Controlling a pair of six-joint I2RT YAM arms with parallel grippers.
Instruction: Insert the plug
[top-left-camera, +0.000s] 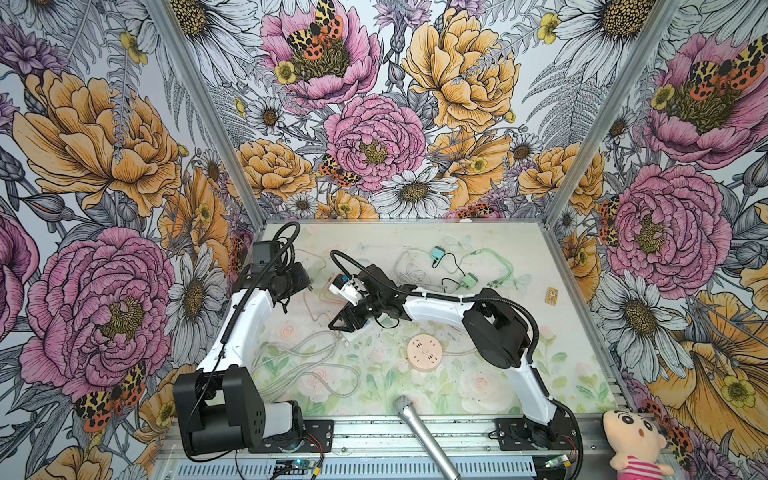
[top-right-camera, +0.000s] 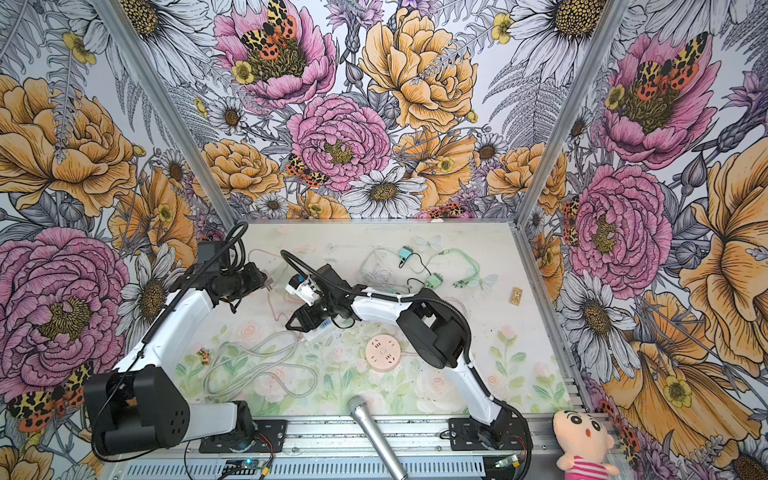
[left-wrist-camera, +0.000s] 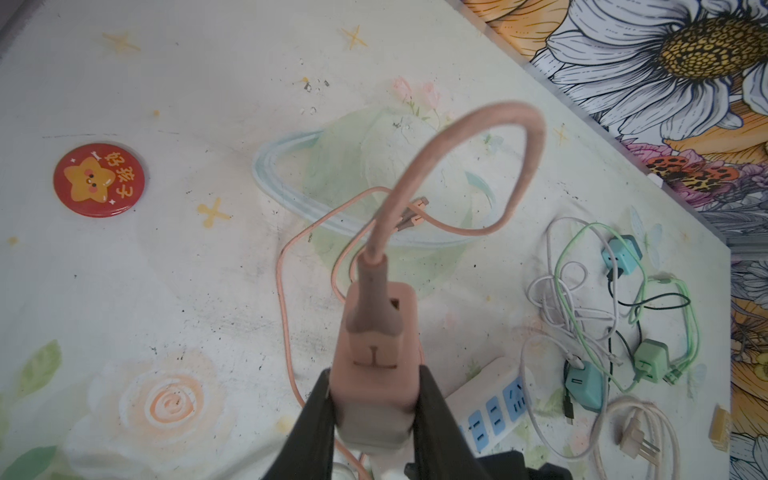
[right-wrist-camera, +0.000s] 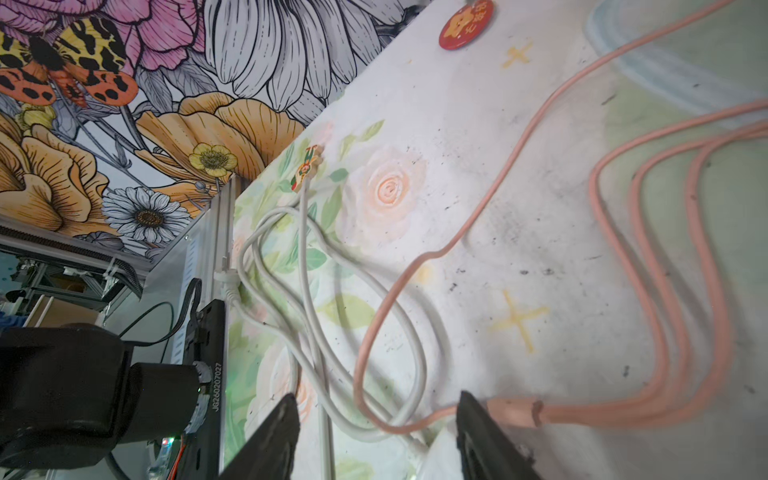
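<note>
The left gripper (left-wrist-camera: 376, 395) is clamping the pink plug (left-wrist-camera: 374, 332) by its two flat sides, fingers narrowed hard onto the body. That grip is leaving the port face turned toward the wrist camera, so the prongs (hidden in that view) are presumably facing away and free to meet a socket. The plug is hanging in the air just beside the white power strip (left-wrist-camera: 492, 409), not yet seated. The pink cable (left-wrist-camera: 498, 109) is arching up out of the plug and dropping to the table (left-wrist-camera: 208, 104) beyond the strip, slack enough that it is probably not tugging on the grip.

The right gripper (right-wrist-camera: 376, 415) is hovering directly over the strip with its fingers standing wide and nothing between them. It is likely getting ready to pin the strip so that it is not sliding under the push.

The left wrist view is showing the strip's blue socket faces and the clamp itself. Both top views are hiding most of the strip under the right arm, yet they alone are showing a round pink socket (top-left-camera: 424, 352) lying well apart from the strip, toward the arm bases. Only the right wrist view is making the empty, parted jaws plain
</note>
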